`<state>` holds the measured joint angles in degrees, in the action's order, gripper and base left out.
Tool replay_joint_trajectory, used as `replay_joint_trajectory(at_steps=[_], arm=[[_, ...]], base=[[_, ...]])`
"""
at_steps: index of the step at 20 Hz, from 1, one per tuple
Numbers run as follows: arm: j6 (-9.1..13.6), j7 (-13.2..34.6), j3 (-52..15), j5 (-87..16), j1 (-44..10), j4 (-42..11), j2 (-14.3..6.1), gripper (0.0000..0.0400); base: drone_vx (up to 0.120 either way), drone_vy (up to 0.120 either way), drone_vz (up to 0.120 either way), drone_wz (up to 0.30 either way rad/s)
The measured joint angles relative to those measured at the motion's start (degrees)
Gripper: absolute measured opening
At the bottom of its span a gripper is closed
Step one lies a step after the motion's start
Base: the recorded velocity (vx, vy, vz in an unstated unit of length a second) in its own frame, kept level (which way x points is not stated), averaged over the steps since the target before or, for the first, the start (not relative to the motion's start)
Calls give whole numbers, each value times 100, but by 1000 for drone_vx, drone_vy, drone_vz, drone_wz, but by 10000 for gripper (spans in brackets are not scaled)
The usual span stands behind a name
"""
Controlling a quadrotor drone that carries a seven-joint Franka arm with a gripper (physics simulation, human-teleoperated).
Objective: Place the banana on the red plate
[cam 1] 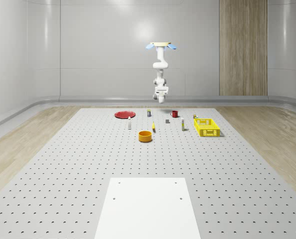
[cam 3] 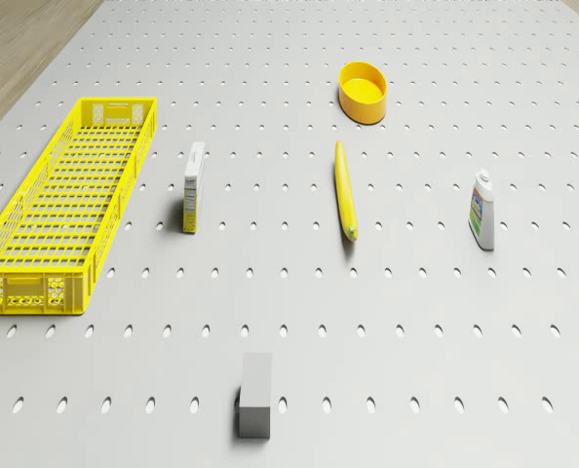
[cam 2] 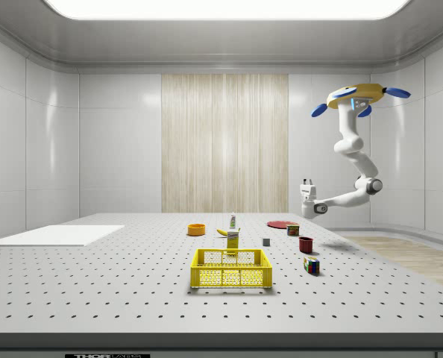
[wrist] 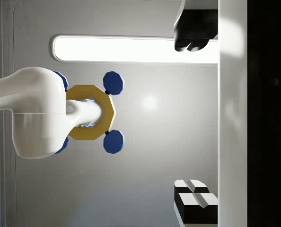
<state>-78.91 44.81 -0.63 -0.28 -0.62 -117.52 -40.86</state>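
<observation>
- Perforated grey table (cam 1: 63, 164) fills the lower frame of the whole-scene view, with a white sheet (cam 1: 148, 209) at bottom centre.
- Mid-frame: orange bowl (cam 1: 145, 136); just behind it lies the banana (cam 1: 153, 127), flat on the table, alone, and not yet grasped. Yellow crate (cam 1: 207, 127) stands to centre right.
- Farther, left of centre: red plate (cam 1: 124, 114), well apart from the banana.
- Farthest: drone (cam 1: 161, 46) hovers high over the table's far part. The gripper (wrist: 192, 113) hangs folded beneath it, turned up toward the drone, its fingers spread apart and holding nothing.
- Step in hand, as judged: approach. Swing the gripper down, centre it over the banana's middle, and close across the narrow width, not along the length.
- Writing: carton (cam 3: 193, 185) and bottle (cam 3: 482, 210) carry labels, but none can be read.
</observation>
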Motion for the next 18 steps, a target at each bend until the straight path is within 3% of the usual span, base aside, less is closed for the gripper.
replay_joint_trajectory(at_steps=[11, 18], arm=[[-49, 34, -188, -263, -59, -39, -35, 400], [-91, 127, -686, -963, -213, -122, -72, 400]], base=[[120, -120, 0, 0], [120, -120, 0, 0]])
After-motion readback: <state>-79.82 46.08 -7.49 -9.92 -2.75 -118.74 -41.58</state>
